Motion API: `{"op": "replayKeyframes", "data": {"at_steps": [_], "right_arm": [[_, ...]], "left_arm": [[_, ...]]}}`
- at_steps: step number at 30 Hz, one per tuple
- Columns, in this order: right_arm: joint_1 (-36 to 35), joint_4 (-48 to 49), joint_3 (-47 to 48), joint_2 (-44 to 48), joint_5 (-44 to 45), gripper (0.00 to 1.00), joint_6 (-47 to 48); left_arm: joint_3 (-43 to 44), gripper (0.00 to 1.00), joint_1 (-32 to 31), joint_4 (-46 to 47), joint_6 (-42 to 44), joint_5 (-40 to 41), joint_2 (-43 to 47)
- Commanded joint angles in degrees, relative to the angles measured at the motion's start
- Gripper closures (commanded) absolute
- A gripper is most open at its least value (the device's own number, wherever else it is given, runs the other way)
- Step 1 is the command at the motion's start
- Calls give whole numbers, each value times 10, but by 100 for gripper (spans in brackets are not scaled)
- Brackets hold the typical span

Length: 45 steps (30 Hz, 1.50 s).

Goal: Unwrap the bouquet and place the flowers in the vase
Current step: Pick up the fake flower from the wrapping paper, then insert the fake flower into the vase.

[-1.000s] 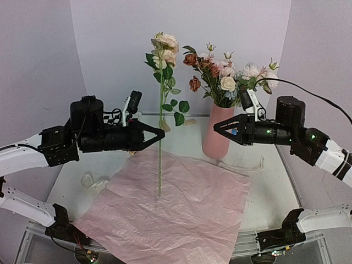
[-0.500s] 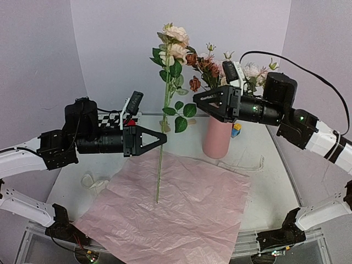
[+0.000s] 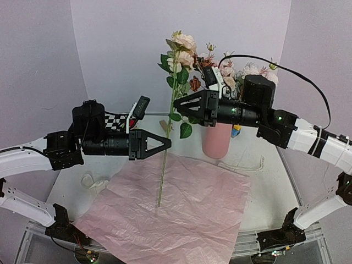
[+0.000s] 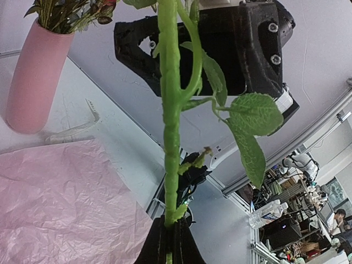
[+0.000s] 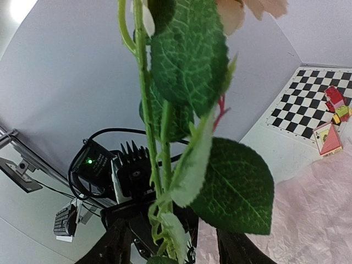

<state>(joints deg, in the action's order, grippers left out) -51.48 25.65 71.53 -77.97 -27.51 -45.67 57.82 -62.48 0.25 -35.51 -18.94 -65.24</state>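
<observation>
Left claw (image 3: 166, 144) clenched on the flower stem (image 3: 161, 176); right claw (image 3: 177, 104) straddles it higher, seemingly unclamped. Expect light, springy stem: grip bare sections, clear of leaves (image 3: 185, 130).

No legible text, label, brand, number or sign is visible in any of the three camera views.

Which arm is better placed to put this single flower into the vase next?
Probably right: the right gripper stands open around the flower's stem high up, near the vase; the left gripper pinches the stem lower, farther away.
</observation>
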Motion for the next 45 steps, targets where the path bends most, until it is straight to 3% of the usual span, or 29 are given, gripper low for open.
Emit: {"op": "replayKeyframes", "data": {"at_steps": [1, 6, 9, 11, 16, 17, 21, 24, 38, 42, 45], "right_arm": [[-4, 74, 31, -5, -18, 51, -18], [-4, 75, 30, -6, -12, 67, -18], [-4, 75, 29, -6, -10, 88, -18], [-5, 75, 27, -4, -9, 95, -18], [-4, 75, 20, 4, -1, 96, -13], [-4, 75, 20, 4, -3, 94, -13], [-5, 75, 25, -4, -17, 68, -15], [-5, 75, 28, -10, -21, 67, -18], [-5, 81, 33, -21, -34, 75, -25], [-5, 81, 32, -19, -35, 94, -26], [-5, 81, 27, -8, -25, 100, -21]], "left_arm": [[6, 100, -3, 35, 7, -16, -6], [4, 100, -3, 39, 3, -22, -9], [3, 100, -4, 41, -1, -28, -9], [2, 99, -4, 41, -2, -30, -9], [-3, 97, -4, 42, -3, -30, -6], [-4, 97, -4, 42, -3, -31, -7], [-4, 97, -4, 44, -3, -32, -8], [-4, 97, -4, 45, -3, -33, -8], [-4, 97, -5, 48, -7, -39, -12], [-4, 97, -6, 48, -6, -37, -12], [-7, 95, -6, 48, -5, -34, -11]]}}
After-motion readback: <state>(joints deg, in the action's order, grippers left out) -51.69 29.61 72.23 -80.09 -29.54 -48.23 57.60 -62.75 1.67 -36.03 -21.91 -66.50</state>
